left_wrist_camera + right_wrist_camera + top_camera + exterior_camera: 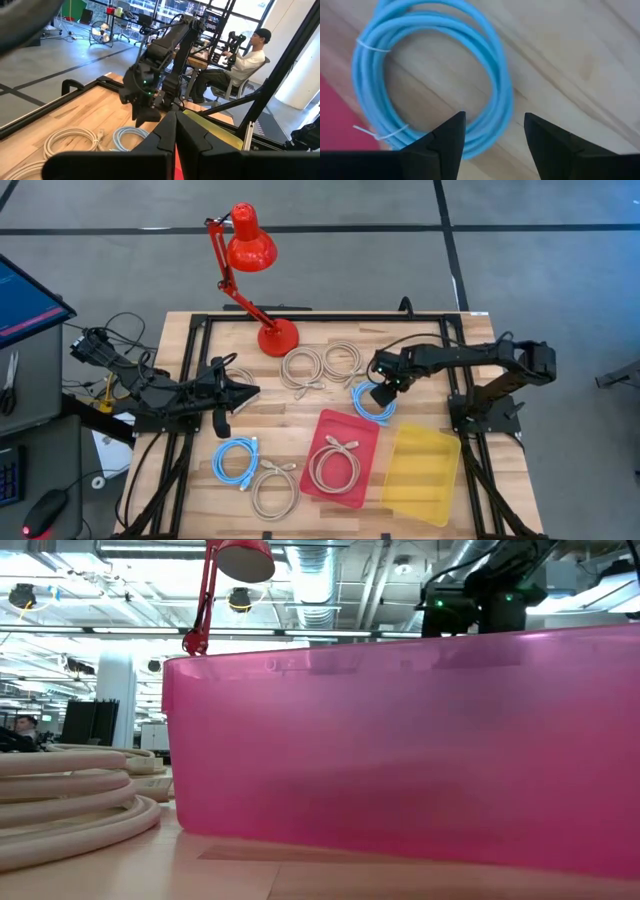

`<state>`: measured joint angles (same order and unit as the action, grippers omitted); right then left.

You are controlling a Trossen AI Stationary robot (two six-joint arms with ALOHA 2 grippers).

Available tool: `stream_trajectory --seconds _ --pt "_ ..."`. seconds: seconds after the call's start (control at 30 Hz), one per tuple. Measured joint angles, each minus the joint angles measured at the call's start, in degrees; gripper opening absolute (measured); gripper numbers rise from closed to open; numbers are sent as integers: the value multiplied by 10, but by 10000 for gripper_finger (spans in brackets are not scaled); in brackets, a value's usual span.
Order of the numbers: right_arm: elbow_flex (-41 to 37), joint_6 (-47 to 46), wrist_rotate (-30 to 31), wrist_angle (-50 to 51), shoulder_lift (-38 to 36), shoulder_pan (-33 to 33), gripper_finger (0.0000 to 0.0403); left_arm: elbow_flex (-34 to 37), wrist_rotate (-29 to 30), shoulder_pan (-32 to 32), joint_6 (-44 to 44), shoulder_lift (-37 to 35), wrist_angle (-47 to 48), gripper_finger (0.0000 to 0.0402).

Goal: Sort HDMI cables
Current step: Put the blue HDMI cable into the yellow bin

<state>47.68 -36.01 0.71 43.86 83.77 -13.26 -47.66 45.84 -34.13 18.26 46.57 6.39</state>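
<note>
A light blue HDMI cable coil (368, 406) (427, 75) lies flat on the wooden table, just beyond the pink tray's far right corner. My right gripper (381, 396) (495, 134) hangs over it, pointing down and open. Its fingers straddle one arc of the coil from above, with a gap still showing. Another light blue coil (235, 459) and a beige coil (272, 488) lie at the near left. Two beige coils (305, 368) (343, 360) lie near the lamp's base. One beige coil (334, 465) rests inside the pink tray (358, 425). My left gripper (247, 392) (175, 131) waits shut at mid-left, pointing level.
A yellow tray (423, 477) sits to the right of the pink one, near the front edge. A red desk lamp (250, 250) stands on its base (277, 337) at the table's far middle. Black frame rails (190, 370) run along both sides. A person (245, 62) sits beyond the table.
</note>
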Motion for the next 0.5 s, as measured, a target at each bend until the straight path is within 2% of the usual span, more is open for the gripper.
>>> stream_trajectory --seconds 0.5 --pt "-49 -22 -5 -70 0 -6 169 0 0 0 0 0 0 8"
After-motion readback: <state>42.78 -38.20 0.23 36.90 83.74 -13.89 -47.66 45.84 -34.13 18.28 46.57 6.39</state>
